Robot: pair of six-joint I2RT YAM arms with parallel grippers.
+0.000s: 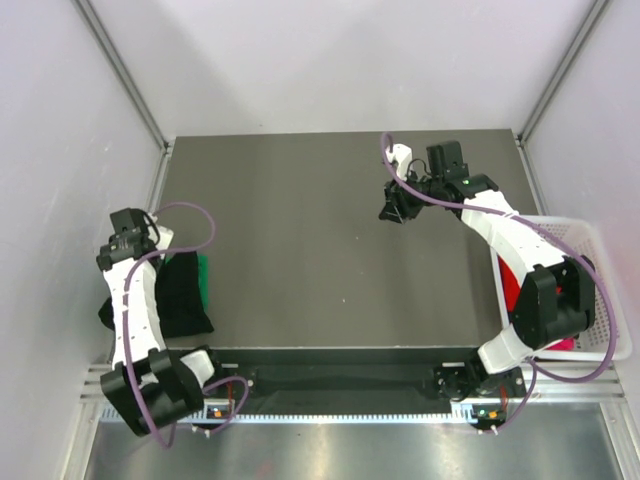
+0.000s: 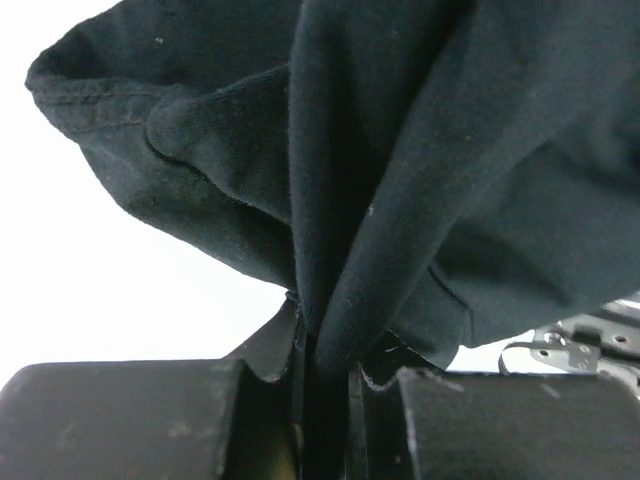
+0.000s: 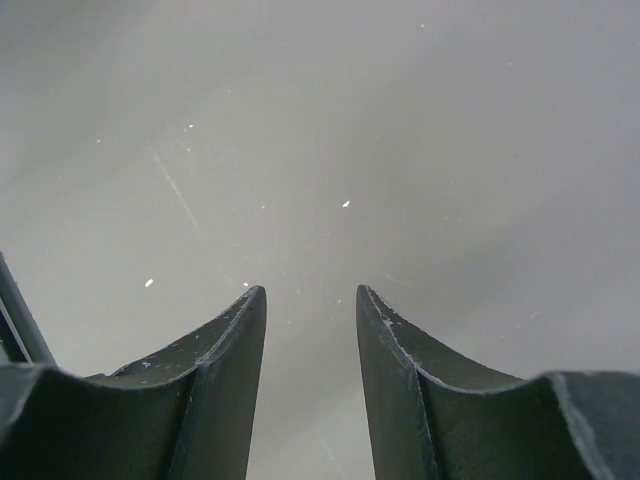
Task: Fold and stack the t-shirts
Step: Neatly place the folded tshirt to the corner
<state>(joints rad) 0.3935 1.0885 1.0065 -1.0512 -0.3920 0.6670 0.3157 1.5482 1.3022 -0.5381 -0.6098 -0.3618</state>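
TOP VIEW: A folded black t-shirt (image 1: 185, 292) lies at the worktop's (image 1: 320, 250) left edge, toward the near-left corner. A green t-shirt (image 1: 203, 272) peeks out along its right side, touching it. The left arm (image 1: 128, 300) curves over that edge beside the pair, and more black cloth shows just outside the edge, left of the arm. The right claw (image 1: 392, 212) hangs over the far-right part of the worktop, jaws apart and holding nothing, well apart from both shirts. A white mesh basket (image 1: 612, 300) sits off the right edge w/ a red t-shirt (image 1: 508, 288) and a sliver of a pink t-shirt (image 1: 563, 346) inside, partly hidden by the right arm (image 1: 500, 235).

LEFT WRIST: The left claw (image 2: 322, 350) is clamped on a bunched fold of the black t-shirt. The cloth fills the upper frame and spreads away from the jaws, w/ a stitched hem at top left. Bkgd is white, w/ a perforated metal bracket at lower right.

RIGHT WRIST: The right claw's two dark fingers (image 3: 230, 340) stand apart, gripping nothing, w/ bare grey worktop, lightly speckled, beyond them.
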